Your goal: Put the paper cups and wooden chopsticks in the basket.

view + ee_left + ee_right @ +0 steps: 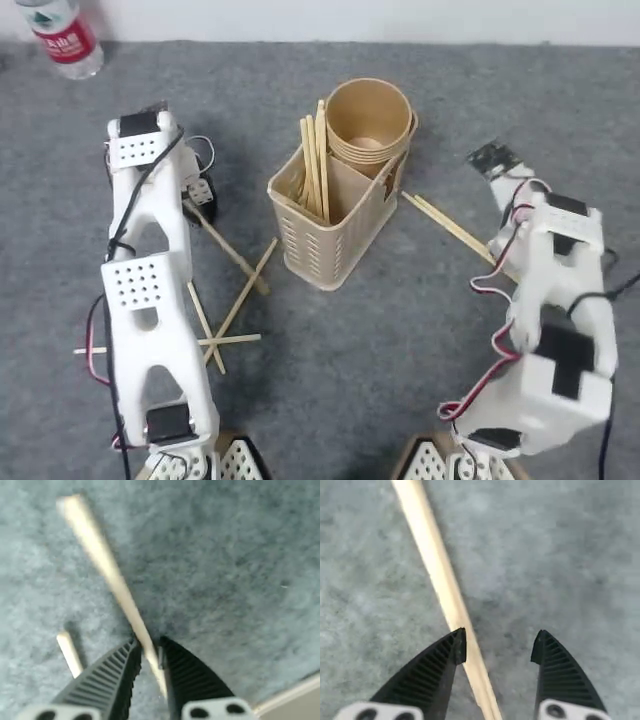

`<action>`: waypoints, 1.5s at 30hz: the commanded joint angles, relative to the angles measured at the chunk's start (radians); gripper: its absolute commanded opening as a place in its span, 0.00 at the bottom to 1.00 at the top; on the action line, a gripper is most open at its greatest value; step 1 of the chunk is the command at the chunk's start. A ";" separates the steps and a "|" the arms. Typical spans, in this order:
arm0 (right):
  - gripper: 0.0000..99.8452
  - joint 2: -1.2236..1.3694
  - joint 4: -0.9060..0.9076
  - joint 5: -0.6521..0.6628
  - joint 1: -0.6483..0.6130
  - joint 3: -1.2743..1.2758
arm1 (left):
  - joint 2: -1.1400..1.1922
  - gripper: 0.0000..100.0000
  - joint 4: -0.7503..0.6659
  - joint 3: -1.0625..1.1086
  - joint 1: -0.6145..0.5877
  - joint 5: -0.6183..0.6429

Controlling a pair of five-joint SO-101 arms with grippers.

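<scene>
here, left fingers point(117, 675) pinch a chopstick point(107, 570), one end hidden; right fingers point(432, 665) wide.

A clear plastic bottle point(62, 38) with a red label sits on the grey felt mat point(340, 360) near its far left corner, and a white strip point(350, 18) runs along the mat's far edge.

The basket point(330, 245) blocks the tabletop's point(340, 400) middle, upright chopsticks point(314, 165) and paper cups point(368, 120) rising above its rim. Loose chopsticks point(238, 300) litter the left side, another pair point(445, 222) the right. Open room lies toward the near edge, between the left arm point(150, 290) and the right arm point(555, 300).
</scene>
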 commanded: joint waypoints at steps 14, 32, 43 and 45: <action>0.12 0.088 -0.050 0.066 -0.038 -0.063 | -0.051 0.01 0.028 -0.134 0.060 -0.086; 0.01 0.120 0.031 0.224 0.030 -0.163 | -0.790 0.01 0.026 -0.088 0.169 -0.133; 0.01 -0.271 0.257 0.221 0.047 -0.160 | -0.990 0.01 0.020 -0.091 0.425 -0.055; 0.01 -0.334 0.282 0.213 0.047 -0.160 | -1.007 0.01 0.018 -0.093 0.457 -0.057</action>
